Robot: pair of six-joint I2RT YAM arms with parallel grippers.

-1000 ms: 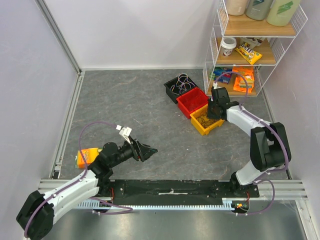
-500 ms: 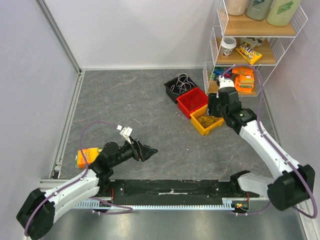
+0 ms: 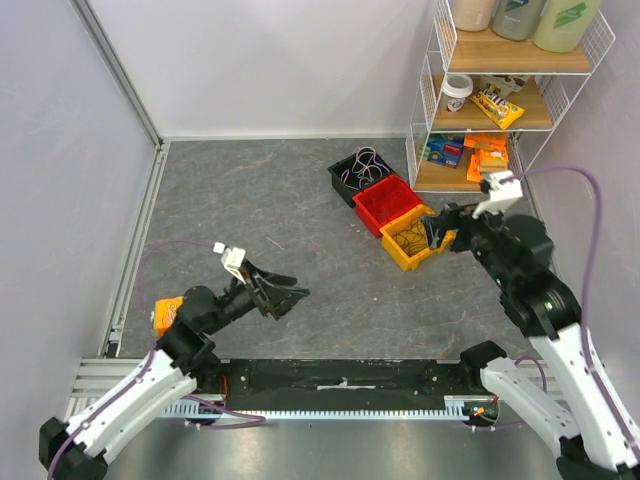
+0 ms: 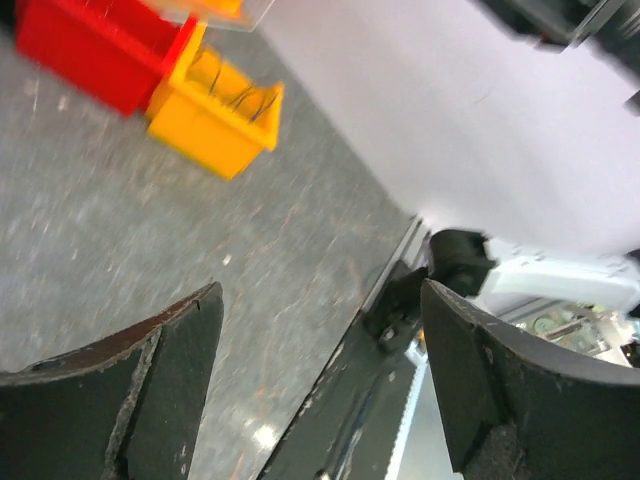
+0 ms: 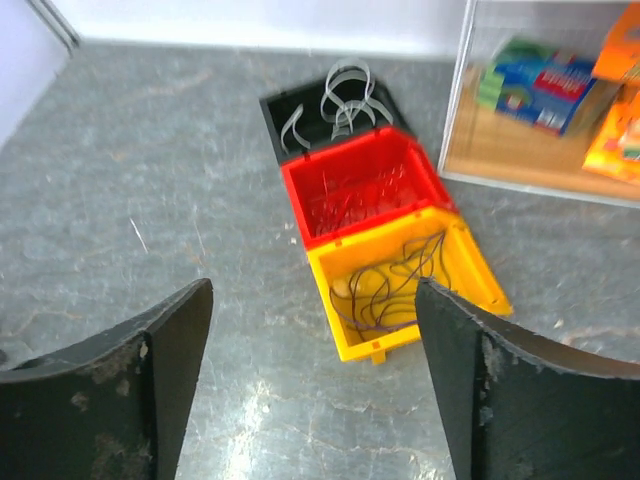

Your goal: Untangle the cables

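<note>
The cables lie sorted in three bins. White loops (image 5: 343, 98) fill the black bin (image 3: 355, 175), thin red wires (image 5: 362, 190) the red bin (image 3: 388, 204), and dark purple strands (image 5: 388, 283) the yellow bin (image 3: 414, 242). My right gripper (image 5: 312, 385) is open and empty, hovering over the floor just near of the yellow bin; from above the right gripper (image 3: 438, 229) sits at that bin's right edge. My left gripper (image 3: 289, 292) is open and empty above bare floor at the near left. In the left wrist view the yellow bin (image 4: 205, 125) shows off to the upper left.
A wire shelf (image 3: 497, 110) with snack packs and bottles stands at the back right, close behind the bins. An orange pack (image 3: 167, 313) lies by the left rail. The black base rail (image 3: 340, 378) runs along the near edge.
My right gripper has opened, lifted and drawn back from inside the yellow bin toward the right. The left arm has shifted slightly left and its wrist has risen.
</note>
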